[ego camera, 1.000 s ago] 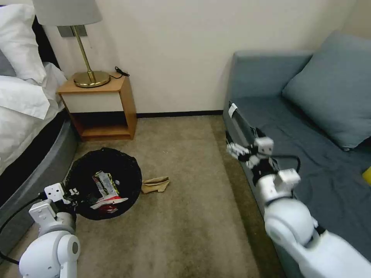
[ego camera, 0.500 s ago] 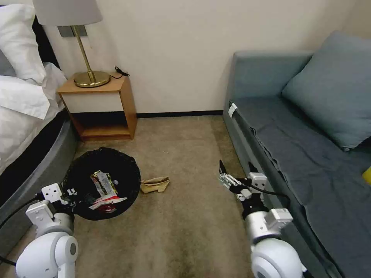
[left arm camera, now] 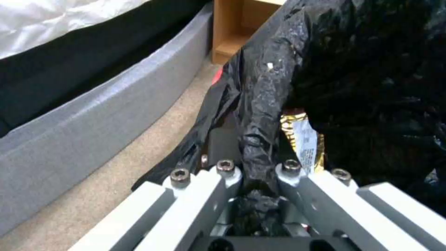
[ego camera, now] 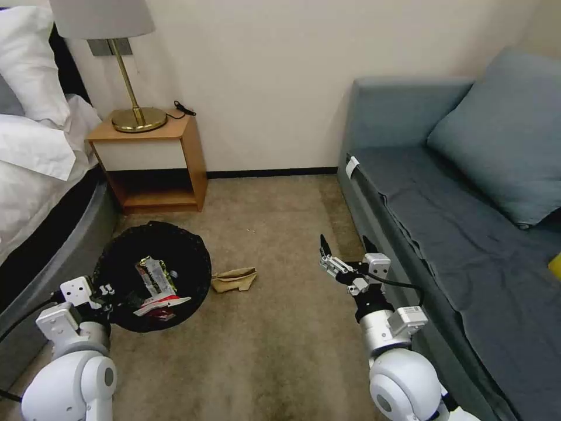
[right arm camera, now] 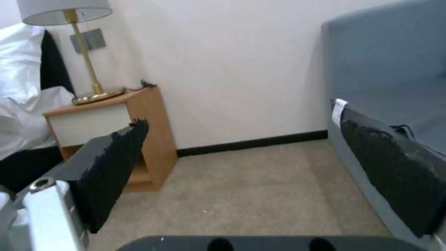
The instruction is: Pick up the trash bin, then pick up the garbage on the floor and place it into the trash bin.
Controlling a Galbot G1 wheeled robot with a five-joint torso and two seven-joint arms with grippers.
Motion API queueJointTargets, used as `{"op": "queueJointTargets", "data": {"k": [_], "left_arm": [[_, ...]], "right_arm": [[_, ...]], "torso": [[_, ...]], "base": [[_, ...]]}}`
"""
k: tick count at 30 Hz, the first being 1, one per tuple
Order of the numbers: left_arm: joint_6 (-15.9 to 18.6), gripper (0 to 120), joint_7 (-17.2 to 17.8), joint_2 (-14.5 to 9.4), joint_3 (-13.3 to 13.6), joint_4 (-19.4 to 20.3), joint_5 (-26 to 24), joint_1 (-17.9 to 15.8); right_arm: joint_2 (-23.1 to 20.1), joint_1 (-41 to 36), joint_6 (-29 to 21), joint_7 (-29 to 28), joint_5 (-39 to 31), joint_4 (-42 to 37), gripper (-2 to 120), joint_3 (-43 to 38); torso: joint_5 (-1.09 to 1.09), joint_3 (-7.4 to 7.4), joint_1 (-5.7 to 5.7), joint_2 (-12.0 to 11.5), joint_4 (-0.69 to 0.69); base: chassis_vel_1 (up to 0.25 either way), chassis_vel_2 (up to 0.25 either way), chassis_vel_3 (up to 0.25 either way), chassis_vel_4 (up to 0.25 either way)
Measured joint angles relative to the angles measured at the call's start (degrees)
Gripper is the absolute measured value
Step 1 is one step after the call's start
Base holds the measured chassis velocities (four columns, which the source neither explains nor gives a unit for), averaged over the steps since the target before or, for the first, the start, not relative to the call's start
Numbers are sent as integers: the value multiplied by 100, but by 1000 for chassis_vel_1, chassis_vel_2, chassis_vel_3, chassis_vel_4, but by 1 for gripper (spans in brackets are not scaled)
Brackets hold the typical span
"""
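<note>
I see the grey sofa [ego camera: 467, 193] along my right and the bed [ego camera: 41, 175] on my left, wooden nightstand [ego camera: 155, 158] with a brass lamp [ego camera: 125, 70] between them at the wall. Held up off the carpet, the trash bin [ego camera: 153, 275] hangs near the bed, black bag draped over its rim. My left gripper [ego camera: 104, 295] is clamped on the bag at the near rim; in the left wrist view the fingers [left arm camera: 218, 174] pinch black plastic. Inside the bin: a snack wrapper [ego camera: 153, 275] and a red-and-white carton [ego camera: 163, 307]; possibly more beneath, hard to tell. The tan paper bag [ego camera: 235, 279] lies on the carpet just beside the bin. My right gripper [ego camera: 342, 248] hovers above the carpet beside the sofa front, jaws spread wide, holding nothing.
</note>
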State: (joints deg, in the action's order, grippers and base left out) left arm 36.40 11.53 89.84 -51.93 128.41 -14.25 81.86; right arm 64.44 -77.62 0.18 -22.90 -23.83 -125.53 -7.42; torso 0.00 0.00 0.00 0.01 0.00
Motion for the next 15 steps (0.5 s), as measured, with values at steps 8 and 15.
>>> {"op": "queueJointTargets", "data": {"k": [8, 15], "left_arm": [[1, 3, 6, 12, 10, -63, -6, -39], [0, 3, 6, 13, 17, -71, -5, -57]], "right_arm": [[-83, 17, 53, 35, 8, 46, 100, -24], [-92, -11, 62, 50, 7, 58, 100, -32]], "torso": [[-1, 0, 0, 0, 0], [-1, 0, 0, 0, 0]], "base": [[-83, 82, 79, -92], [-204, 220, 210, -226]]}}
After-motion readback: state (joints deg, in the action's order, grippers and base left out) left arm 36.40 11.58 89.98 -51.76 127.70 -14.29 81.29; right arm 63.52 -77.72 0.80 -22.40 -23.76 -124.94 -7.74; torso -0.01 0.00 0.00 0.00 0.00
